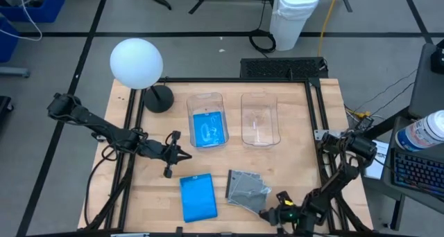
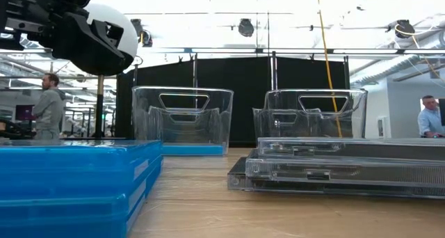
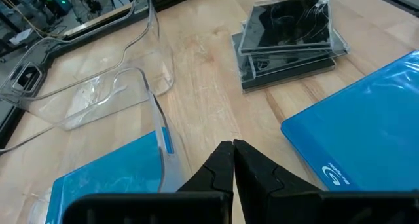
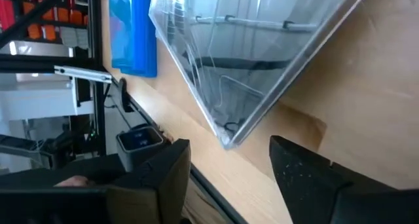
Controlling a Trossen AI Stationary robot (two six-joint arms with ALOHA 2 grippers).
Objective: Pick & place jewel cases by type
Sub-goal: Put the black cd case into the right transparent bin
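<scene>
Two stacks of jewel cases lie flat on the table near its front edge: blue ones [image 1: 198, 197] [image 3: 366, 139] and, to their right, grey see-through ones [image 1: 246, 190] [image 3: 288, 34]. Another blue case [image 1: 208, 129] lies in the left clear tub [image 1: 206, 98]. My right gripper [image 1: 270, 211] [image 4: 229, 178] is open and low at the grey stack's near right corner [image 4: 226, 142]; that corner shows ahead between the spread fingers, apart from them. My left gripper [image 1: 186, 154] [image 3: 232, 149] hangs shut and holds nothing, above the table between the left tub and the blue stack.
A second clear tub [image 1: 259, 119] stands to the right of the first. At the back left is a lamp with a white ball [image 1: 136, 62]. A black frame [image 1: 316, 126] runs along the table's edges. Bare wood lies between the tubs and the stacks.
</scene>
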